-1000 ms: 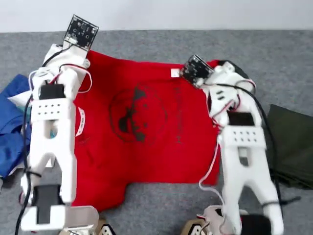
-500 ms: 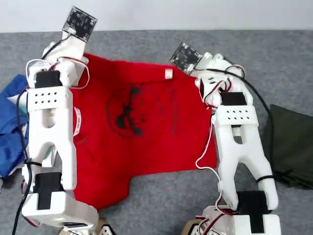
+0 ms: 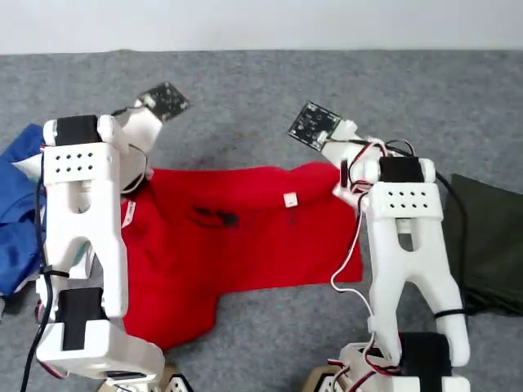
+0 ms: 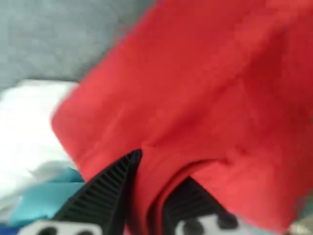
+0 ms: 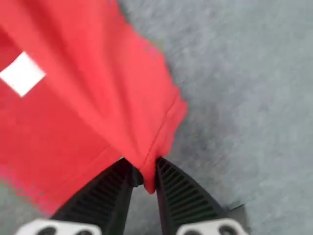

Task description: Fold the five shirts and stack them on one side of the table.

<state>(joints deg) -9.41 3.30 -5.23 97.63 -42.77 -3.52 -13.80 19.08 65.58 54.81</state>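
Looking down from the high camera, I see the red shirt (image 3: 237, 245) spread across the middle of the frame on the grey tabletop (image 3: 245, 90), between the left arm (image 3: 82, 212) and the right arm (image 3: 404, 237). Its upper edge runs roughly level from one wrist to the other. A small white tag (image 3: 289, 199) shows just under that edge, right of centre, and a strip of dark print (image 3: 214, 216) sits left of the tag. The shirt's lower left corner reaches down beside the left arm's base.

The left pincer (image 4: 146, 196) is closed narrow on a bunched fold of the red cloth. In its wrist picture the fabric rises from between the black ribbed jaws and fills the right and upper part of the frame, with white cloth (image 4: 29, 127) at the left. The right pincer (image 5: 144, 178) is likewise pinched tight on a corner of the shirt, and the red stretches to the upper left of its frame over the grey tabletop.

A blue shirt (image 3: 16, 204) lies bunched at the left edge of the high view, and a dark green shirt (image 3: 490, 245) lies at the right edge.
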